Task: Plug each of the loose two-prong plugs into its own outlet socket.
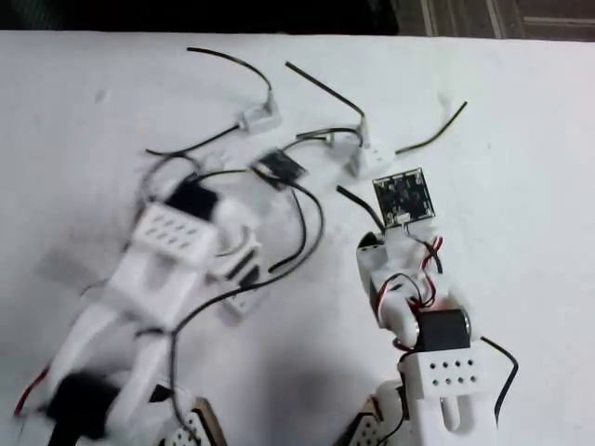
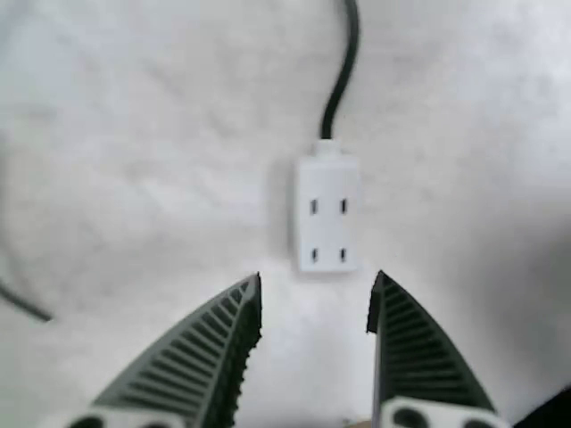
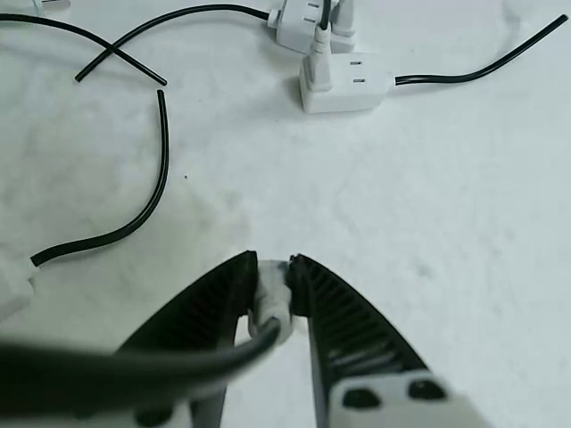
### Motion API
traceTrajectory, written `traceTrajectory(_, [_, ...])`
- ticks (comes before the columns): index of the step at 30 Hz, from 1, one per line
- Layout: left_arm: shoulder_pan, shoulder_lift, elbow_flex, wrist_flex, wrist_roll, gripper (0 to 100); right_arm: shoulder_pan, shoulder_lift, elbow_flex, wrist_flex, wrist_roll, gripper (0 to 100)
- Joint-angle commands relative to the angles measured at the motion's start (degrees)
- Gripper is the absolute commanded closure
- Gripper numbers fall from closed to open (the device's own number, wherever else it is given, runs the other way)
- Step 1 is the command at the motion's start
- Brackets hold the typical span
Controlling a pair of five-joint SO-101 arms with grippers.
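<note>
My left gripper (image 2: 314, 281) is open and hovers just short of a white outlet socket (image 2: 326, 218) that lies flat on the table, its slots empty and a black cord leading away. My right gripper (image 3: 272, 263) is shut on a white two-prong plug (image 3: 270, 299) whose black cord trails back past the fingers. Ahead of it lies a white outlet (image 3: 350, 85) with a plug (image 3: 318, 64) standing in it, and a second outlet (image 3: 299, 22) is right behind. In the high view the left arm (image 1: 163, 246) stands beside a socket (image 1: 240, 299), and the right arm (image 1: 418, 316) faces the outlet pair (image 1: 367, 153).
Another white socket (image 1: 258, 118) with a black cord lies at the back of the white table (image 1: 521, 186). Loose black cords (image 3: 152, 178) curl across the middle. The small black square over the cords is my left wrist camera. Bare table lies to the right.
</note>
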Motion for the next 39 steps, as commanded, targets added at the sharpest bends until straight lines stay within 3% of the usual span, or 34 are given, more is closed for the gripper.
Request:
traceTrajectory(1, [-8.3, -13.5, -2.0, 2.5, -2.7, 79, -0.8, -1.0, -1.1, 2.2, 0.5, 98.1])
traceTrajectory(8, [-29.8, -24.4, 6.0, -1.7, -7.1, 79, -10.1, -0.6, -7.1, 9.4, 0.0, 98.1])
traceTrajectory(16, [-42.9, -31.0, 27.7, -17.3, -9.1, 79, -30.1, -0.4, -7.7, 8.5, -4.0, 98.1])
traceTrajectory(22, [-44.4, -33.7, 40.2, -25.6, -8.8, 79, -39.2, 5.0, -5.8, 0.0, -4.9, 98.1])
traceTrajectory(30, [-44.6, -34.1, 43.9, -27.6, -8.8, 79, -42.7, 20.9, -5.0, -13.7, -4.9, 98.1])
traceTrajectory(39, [-44.7, -33.8, 44.0, -27.6, -8.8, 79, -43.3, 28.4, -5.2, -18.3, -4.9, 98.1])
